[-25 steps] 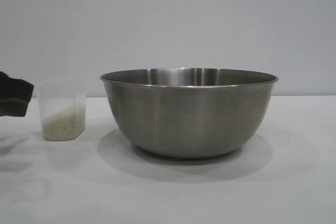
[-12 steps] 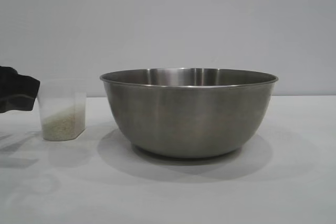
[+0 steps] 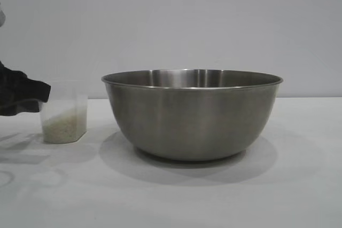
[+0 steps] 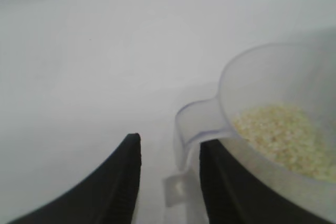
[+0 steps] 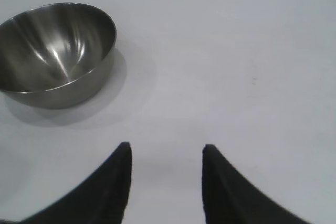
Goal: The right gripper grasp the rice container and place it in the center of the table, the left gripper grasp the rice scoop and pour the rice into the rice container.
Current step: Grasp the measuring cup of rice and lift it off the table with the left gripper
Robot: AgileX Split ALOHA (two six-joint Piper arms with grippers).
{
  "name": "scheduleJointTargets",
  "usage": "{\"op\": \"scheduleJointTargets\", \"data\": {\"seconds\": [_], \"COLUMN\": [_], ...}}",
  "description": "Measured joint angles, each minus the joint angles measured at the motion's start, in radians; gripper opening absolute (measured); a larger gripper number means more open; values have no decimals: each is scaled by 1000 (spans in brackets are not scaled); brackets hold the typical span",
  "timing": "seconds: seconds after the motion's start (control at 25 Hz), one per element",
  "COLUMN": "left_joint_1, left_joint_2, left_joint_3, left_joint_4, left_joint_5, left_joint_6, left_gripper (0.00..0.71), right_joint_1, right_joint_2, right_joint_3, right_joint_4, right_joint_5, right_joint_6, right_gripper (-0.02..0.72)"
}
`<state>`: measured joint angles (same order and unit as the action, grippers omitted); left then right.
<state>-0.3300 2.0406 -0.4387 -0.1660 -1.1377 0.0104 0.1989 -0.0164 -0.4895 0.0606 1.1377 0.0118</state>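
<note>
The rice container (image 3: 192, 121), a big steel bowl, stands mid-table and shows empty in the right wrist view (image 5: 58, 45). Left of it stands the rice scoop (image 3: 64, 113), a clear cup about a third full of rice (image 3: 64, 126). My left gripper (image 3: 43, 93) reaches in from the left edge, up against the scoop's side. In the left wrist view, that gripper (image 4: 169, 142) is open with the scoop's handle (image 4: 194, 119) between its fingers, close to one finger and clear of the other; the rice (image 4: 283, 132) lies just beyond. My right gripper (image 5: 166, 147) is open over bare table, well away from the bowl.
The white table (image 3: 299, 185) runs back to a plain grey wall. The bowl throws a wide shadow on the cloth around its base. The right arm is out of the exterior view.
My left gripper has moved right, from a short gap beside the scoop to reaching its side. Bowl and scoop have stayed where they were.
</note>
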Motion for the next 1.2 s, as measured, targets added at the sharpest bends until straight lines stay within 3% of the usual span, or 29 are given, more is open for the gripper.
{"op": "scheduleJointTargets", "data": {"seconds": [0.56, 0.64, 0.72, 0.76, 0.84, 0.92, 1.2], "left_joint_1": [0, 0, 0, 0, 0, 0, 0], "left_joint_2": [23, 23, 23, 23, 23, 23, 23], "left_joint_3": [-23, -23, -23, -23, -23, -23, -23], "left_joint_4": [0, 0, 0, 0, 0, 0, 0], "left_joint_5": [0, 0, 0, 0, 0, 0, 0], "left_joint_6": [14, 14, 14, 14, 14, 14, 14], "left_gripper": [227, 155, 162, 120, 132, 188, 184], "right_joint_1": [0, 0, 0, 0, 0, 0, 0], "right_joint_2": [0, 0, 0, 0, 0, 0, 0], "right_joint_3": [0, 0, 0, 0, 0, 0, 0], "right_joint_4": [0, 0, 0, 0, 0, 0, 0], "right_joint_5": [0, 0, 0, 0, 0, 0, 0], "right_joint_6": [0, 0, 0, 0, 0, 0, 0], "right_gripper": [311, 311, 311, 311, 311, 311, 311]}}
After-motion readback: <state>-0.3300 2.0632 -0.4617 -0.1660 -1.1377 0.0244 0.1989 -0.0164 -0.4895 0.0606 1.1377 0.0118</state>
